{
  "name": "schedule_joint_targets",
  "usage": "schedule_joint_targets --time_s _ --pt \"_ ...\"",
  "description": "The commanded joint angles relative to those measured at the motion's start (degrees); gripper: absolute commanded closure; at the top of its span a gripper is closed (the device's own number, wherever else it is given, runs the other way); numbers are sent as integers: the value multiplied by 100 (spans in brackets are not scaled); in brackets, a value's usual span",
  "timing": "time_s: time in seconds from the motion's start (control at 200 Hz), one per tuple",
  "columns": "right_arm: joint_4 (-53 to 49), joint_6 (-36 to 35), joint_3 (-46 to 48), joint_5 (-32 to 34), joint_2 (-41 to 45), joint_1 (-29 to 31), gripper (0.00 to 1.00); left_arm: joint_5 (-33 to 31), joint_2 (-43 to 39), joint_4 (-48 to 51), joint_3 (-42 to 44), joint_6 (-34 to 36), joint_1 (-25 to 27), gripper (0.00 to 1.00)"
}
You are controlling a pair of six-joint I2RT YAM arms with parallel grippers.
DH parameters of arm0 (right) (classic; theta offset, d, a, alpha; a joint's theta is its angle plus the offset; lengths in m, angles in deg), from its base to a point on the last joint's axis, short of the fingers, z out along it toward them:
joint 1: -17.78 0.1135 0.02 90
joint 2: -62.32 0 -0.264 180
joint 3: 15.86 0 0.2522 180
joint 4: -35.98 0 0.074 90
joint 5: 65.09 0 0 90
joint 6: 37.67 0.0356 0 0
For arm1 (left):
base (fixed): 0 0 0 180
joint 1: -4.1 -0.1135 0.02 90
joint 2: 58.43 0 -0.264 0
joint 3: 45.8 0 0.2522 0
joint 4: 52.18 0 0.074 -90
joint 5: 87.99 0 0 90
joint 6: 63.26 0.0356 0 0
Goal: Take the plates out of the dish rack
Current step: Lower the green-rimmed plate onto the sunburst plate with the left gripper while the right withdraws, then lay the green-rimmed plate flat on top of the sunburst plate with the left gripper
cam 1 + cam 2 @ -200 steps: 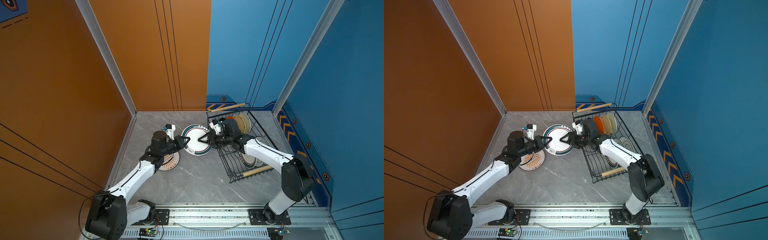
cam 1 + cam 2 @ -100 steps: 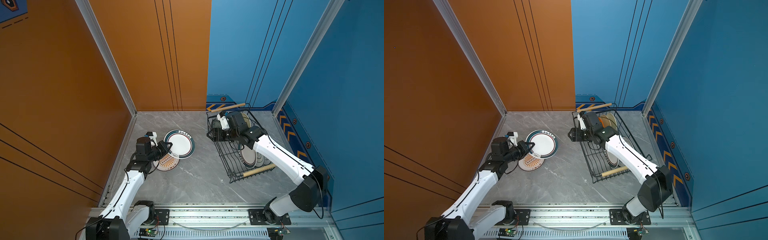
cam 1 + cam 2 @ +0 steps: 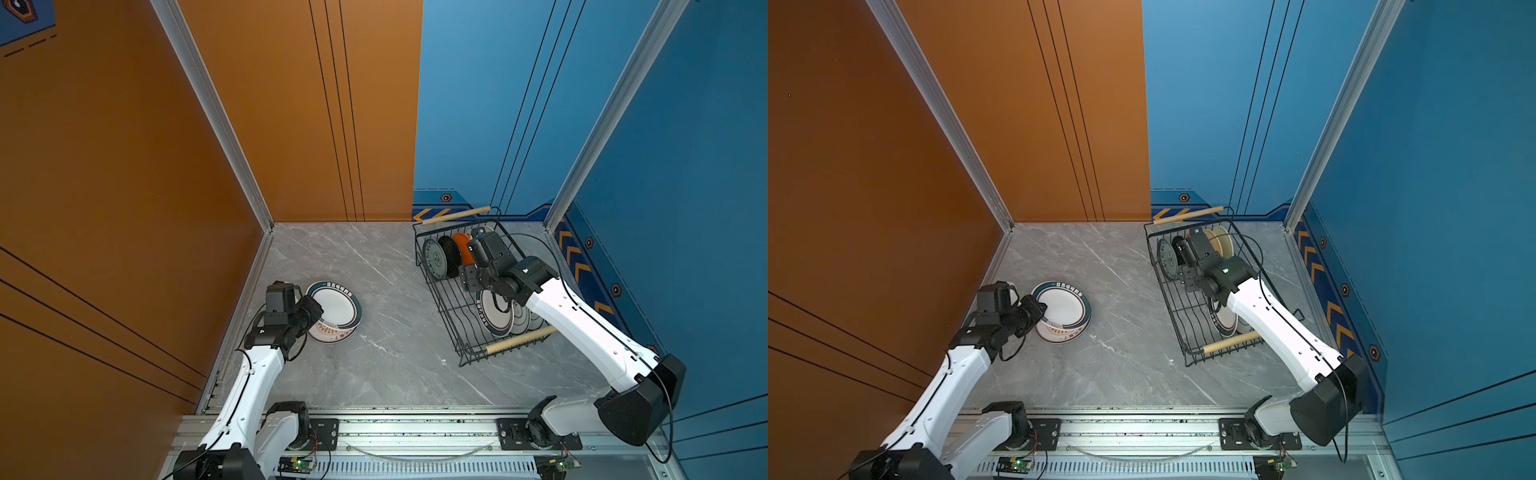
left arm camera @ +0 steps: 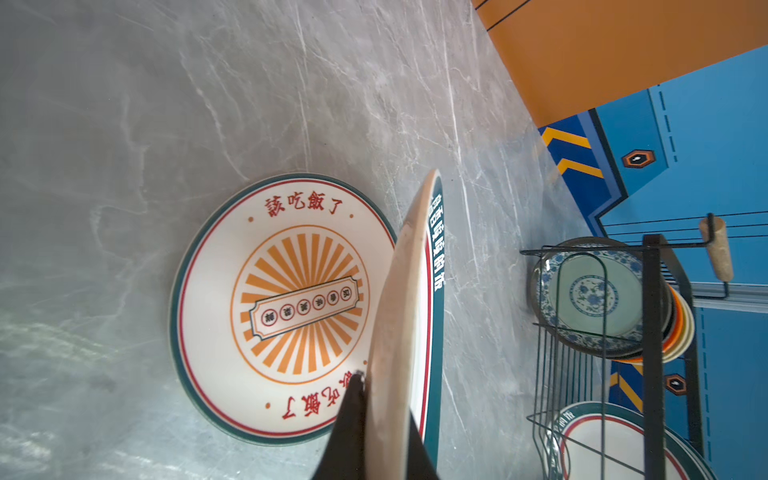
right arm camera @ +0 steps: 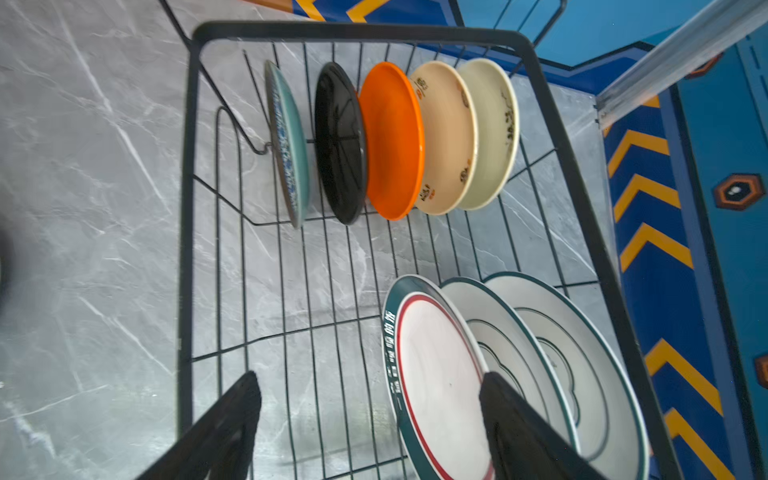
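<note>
Having been passed across, the teal-rimmed plate [image 4: 399, 332] is clamped between the left fingers [image 4: 349, 424], above the sunburst plate [image 4: 270, 291]. The right fingers [image 5: 224, 428], spread apart, are returned over the dish rack [image 5: 187, 208]; eight plates [image 5: 440, 374] remain.

A robot test cell in a lab, not a real kitchen. An aluminium mounting rail [image 3: 415, 428] runs along the front edge, and two white-and-black robot arms [image 3: 249, 382] are bolted to it. Loose cables and a small circuit board [image 3: 297, 463] with a green light sit just beside the rail. Beyond the rail lies a grey marble-look tabletop [image 3: 374, 257]. It is boxed in by plain orange panels [image 3: 104, 187] and blue panels [image 3: 685, 145] joined by aluminium posts [image 3: 216, 120]. Orange chevron stripes [image 3: 575, 257] run along the blue base.
</note>
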Motion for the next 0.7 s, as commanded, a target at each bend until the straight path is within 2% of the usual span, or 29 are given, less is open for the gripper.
schedule_joint_targets --time_s 0.0,0.691 --pt "-275 -130 152 336 95 -36 19 -293 111 102 24 149 -69 100" --pt "-302 -108 418 -49 43 -230 19 -490 404 185 316 221 -187 99"
